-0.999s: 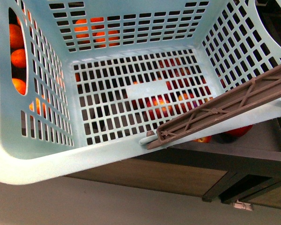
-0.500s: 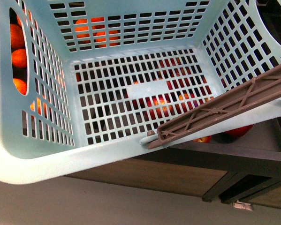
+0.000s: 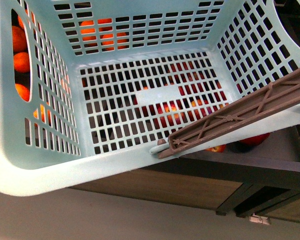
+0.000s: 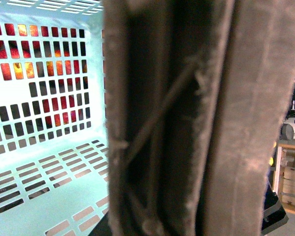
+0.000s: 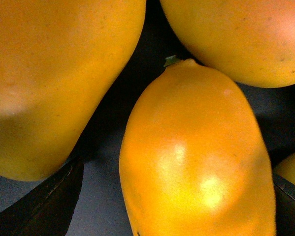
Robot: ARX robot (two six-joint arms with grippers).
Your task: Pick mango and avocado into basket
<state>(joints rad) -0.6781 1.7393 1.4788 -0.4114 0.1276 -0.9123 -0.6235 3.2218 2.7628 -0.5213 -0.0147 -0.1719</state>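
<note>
The basket (image 3: pixel 39 170) is shifted slightly rightward since a second ago. The mango (image 5: pixel 194 157), on a dark shelf (image 5: pixel 103 196), is flanked by the right gripper (image 5: pixel 167 196), spread wide. The left gripper has the basket's brown handle between its fingers. A wooden cabinet (image 3: pixel 160 187) is seen below.

From the front camera I see round oranges (image 3: pixel 20 62) stacked at far left, with more at top centre. Red apples (image 3: pixel 168 113) cluster mid-frame, one showing red above a dark countertop (image 3: pixel 282 150). Below sits a wood-grain cabinet front (image 3: pixel 180 187), then plain grey floor (image 3: pixel 89 220).
</note>
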